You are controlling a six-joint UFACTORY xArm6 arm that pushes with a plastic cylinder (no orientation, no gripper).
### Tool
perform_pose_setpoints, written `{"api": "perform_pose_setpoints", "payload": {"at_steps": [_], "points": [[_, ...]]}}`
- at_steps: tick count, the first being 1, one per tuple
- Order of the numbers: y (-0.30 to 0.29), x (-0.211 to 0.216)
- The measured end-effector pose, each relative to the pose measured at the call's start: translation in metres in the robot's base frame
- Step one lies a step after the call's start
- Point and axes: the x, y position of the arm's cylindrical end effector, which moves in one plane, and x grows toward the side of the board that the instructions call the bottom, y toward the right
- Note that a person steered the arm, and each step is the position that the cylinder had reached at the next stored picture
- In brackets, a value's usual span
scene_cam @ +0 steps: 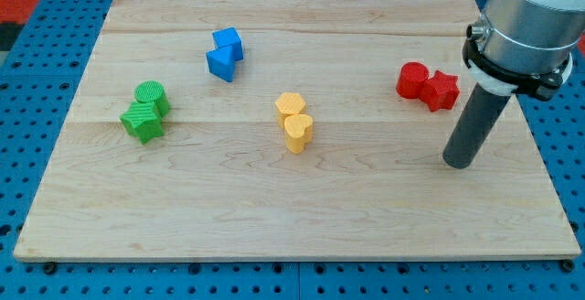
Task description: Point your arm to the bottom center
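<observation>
My tip rests on the wooden board at the view's right, below and a little to the right of the two red blocks. A red cylinder and a red star block touch each other at the upper right. A yellow hexagon block and a yellow heart block sit together at the centre. Two blue blocks sit at the upper left of centre. A green cylinder and a green star block sit at the left.
The arm's grey body hangs over the board's upper right corner. A blue pegboard surface surrounds the board.
</observation>
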Motion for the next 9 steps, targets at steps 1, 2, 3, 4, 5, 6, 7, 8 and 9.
{"api": "perform_pose_setpoints", "payload": {"at_steps": [1,2,3,4,5,6,7,8,9], "points": [[-0.008,0.002],[-0.044,0.026],[-0.086,0.053],[-0.117,0.063],[-0.126,0.063],[-0.126,0.063],[-0.124,0.063],[-0.122,0.063],[-0.138,0.066]]}}
